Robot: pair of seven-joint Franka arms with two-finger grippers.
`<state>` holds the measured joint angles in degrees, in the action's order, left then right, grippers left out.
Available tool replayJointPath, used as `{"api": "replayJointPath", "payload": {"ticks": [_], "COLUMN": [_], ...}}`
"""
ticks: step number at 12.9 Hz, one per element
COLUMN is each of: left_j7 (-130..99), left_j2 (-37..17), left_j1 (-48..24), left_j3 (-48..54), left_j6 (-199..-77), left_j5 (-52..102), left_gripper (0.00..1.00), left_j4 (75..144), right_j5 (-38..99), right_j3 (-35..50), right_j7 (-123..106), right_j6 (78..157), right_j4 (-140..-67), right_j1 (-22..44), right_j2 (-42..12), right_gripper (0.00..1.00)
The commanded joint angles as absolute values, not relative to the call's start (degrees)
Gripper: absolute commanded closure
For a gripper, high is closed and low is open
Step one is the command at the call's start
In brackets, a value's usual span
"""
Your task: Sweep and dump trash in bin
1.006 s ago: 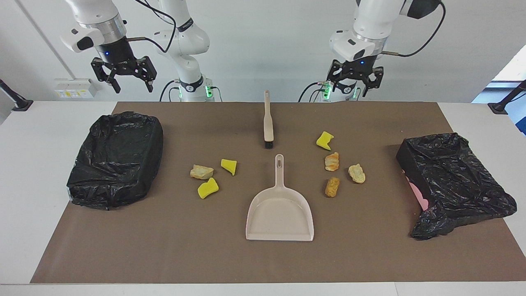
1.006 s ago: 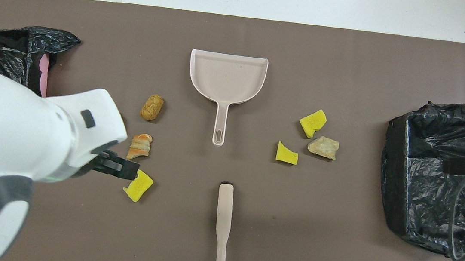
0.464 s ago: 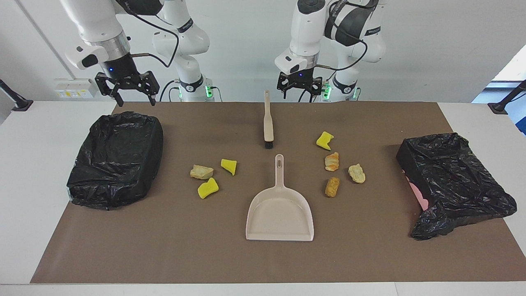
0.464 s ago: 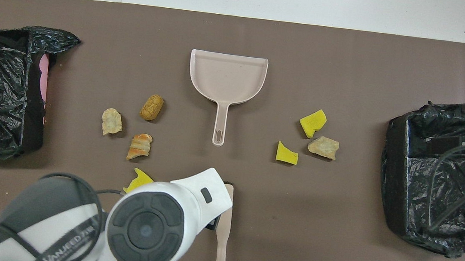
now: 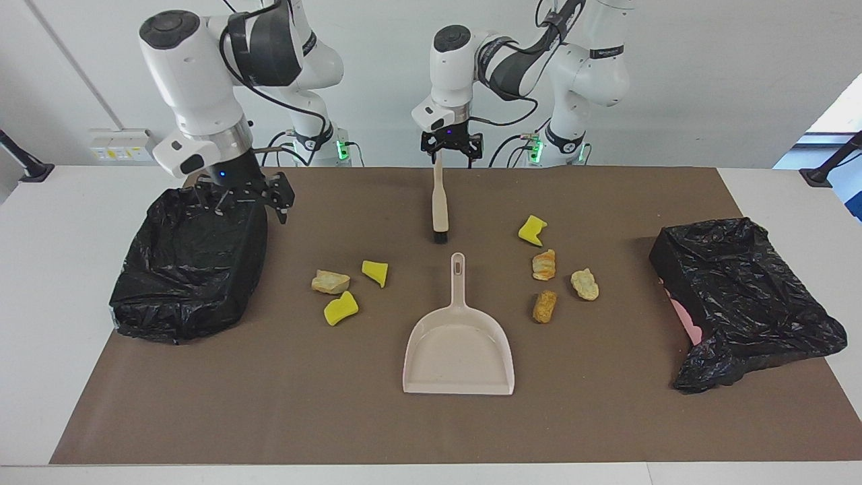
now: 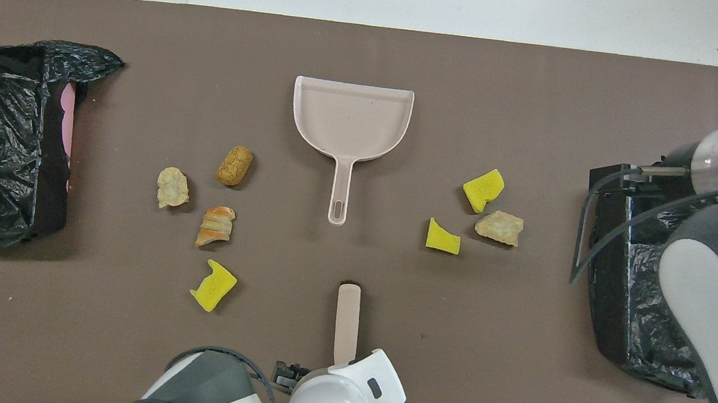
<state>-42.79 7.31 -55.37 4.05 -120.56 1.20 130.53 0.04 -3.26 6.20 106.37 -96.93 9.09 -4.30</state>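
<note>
White walls back a white desk [image 5: 40, 283] covered by a wide brown mat [image 5: 303, 411]. At the mat's middle lies a beige plastic dustpan [image 5: 458, 353], its handle pointing toward the robots. Nearer to the robots, in line with that handle, lies a beige hand brush with dark bristles [image 5: 439, 199].

The trash is scattered in two groups on the mat, on either side of the dustpan handle. Toward the left arm's end lie a bright yellow sponge piece [image 5: 533, 230], a striped orange bread-like lump [image 5: 544, 264], a pale tan lump [image 5: 584, 284] and a darker brown lump [image 5: 545, 306]. Toward the right arm's end lie a yellow sponge wedge [image 5: 375, 272], a tan crusty chunk [image 5: 330, 281] and a curved yellow sponge piece [image 5: 341, 308].

A box lined with a crumpled black plastic bag [image 5: 192, 259] sits at the right arm's end. A second black-bagged bin with pink showing at its side [image 5: 741, 300] sits at the left arm's end.

The left claw [image 5: 451, 147] hangs over the brush's handle tip with its fingers spread, holding nothing. The right claw [image 5: 246, 195] is over the edge of the black-lined box, its fingers also apart and empty.
</note>
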Motion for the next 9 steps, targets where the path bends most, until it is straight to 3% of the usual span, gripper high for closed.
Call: {"api": "replayJointPath", "payload": {"ticks": [1,5,9], "left_j7": [-47.36,-48.95,-49.66], "left_j2": [6.51,1.34,0.88], "left_j1": [-58.62,-61.51,-62.05], "left_j3": [2.81,2.90,2.90], "left_j6": [-126.90,-130.33,-129.91], "left_j5": [1.49,1.58,1.58], "left_gripper": [0.00,0.00,0.02], "left_j4": [134.21,134.56,134.12], "right_j5": [1.06,3.06,6.76], "right_j3": [-3.16,-2.73,-2.11], "right_j7": [12.19,19.16,26.36], "right_j6": [106.87,112.32,114.70], "right_j4": [-91.16,-89.65,-87.63], "right_j1": [11.76,16.17,19.60], "right_j2": [-11.93,-16.95,-21.26], "right_gripper": [0.00,0.00,0.00]}}
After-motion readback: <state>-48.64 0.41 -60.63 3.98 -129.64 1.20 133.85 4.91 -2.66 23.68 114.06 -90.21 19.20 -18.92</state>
